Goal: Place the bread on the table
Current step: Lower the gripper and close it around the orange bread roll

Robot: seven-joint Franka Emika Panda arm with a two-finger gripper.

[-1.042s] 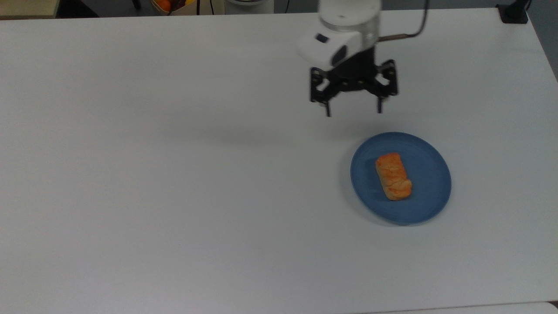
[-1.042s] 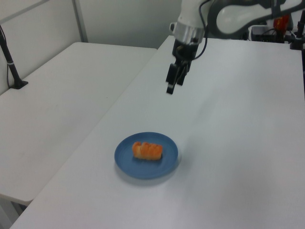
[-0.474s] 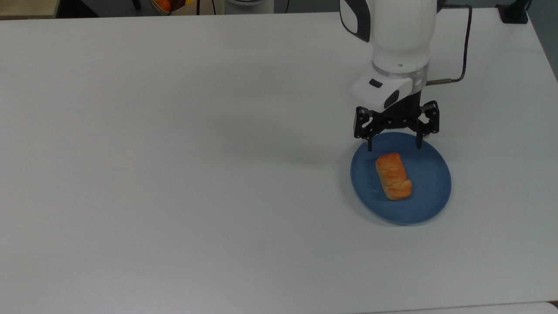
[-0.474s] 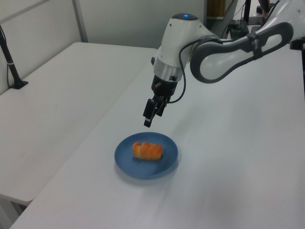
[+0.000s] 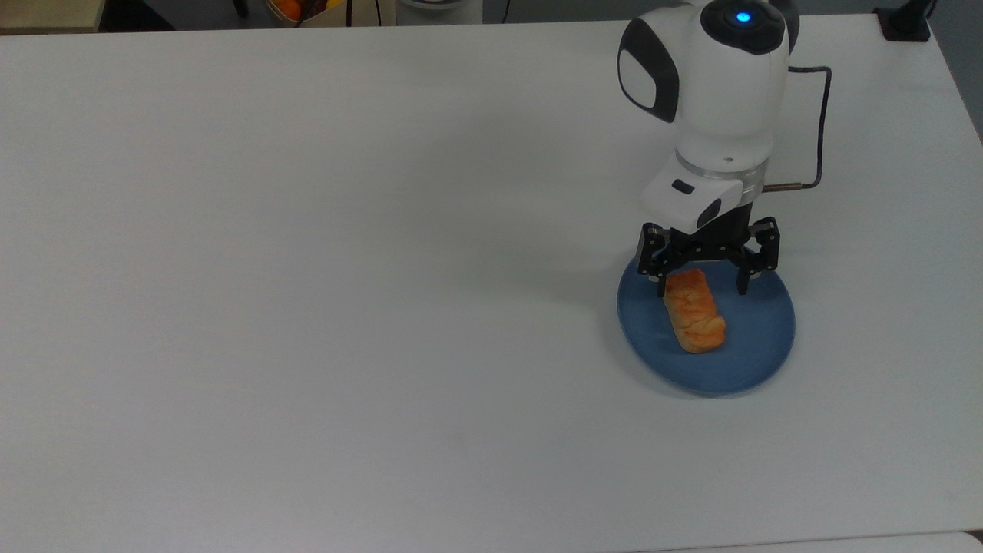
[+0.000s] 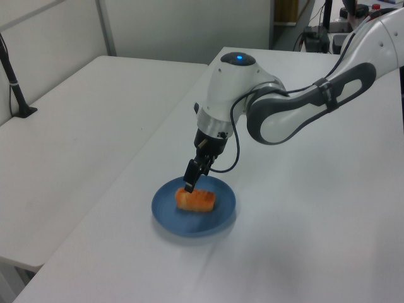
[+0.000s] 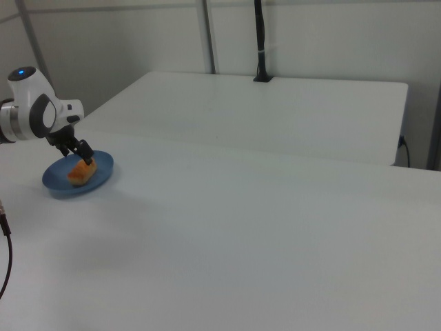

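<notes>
End effector [image 5: 704, 290] spread wide over the far end of the bread [image 5: 694, 311], gripping nothing.
In the top view its left finger stands just beside the bread's upper left edge and its right finger well clear; the bread lies just below it on the blue plate [image 5: 752, 346], on the white worktop [image 5: 307, 269].
</notes>
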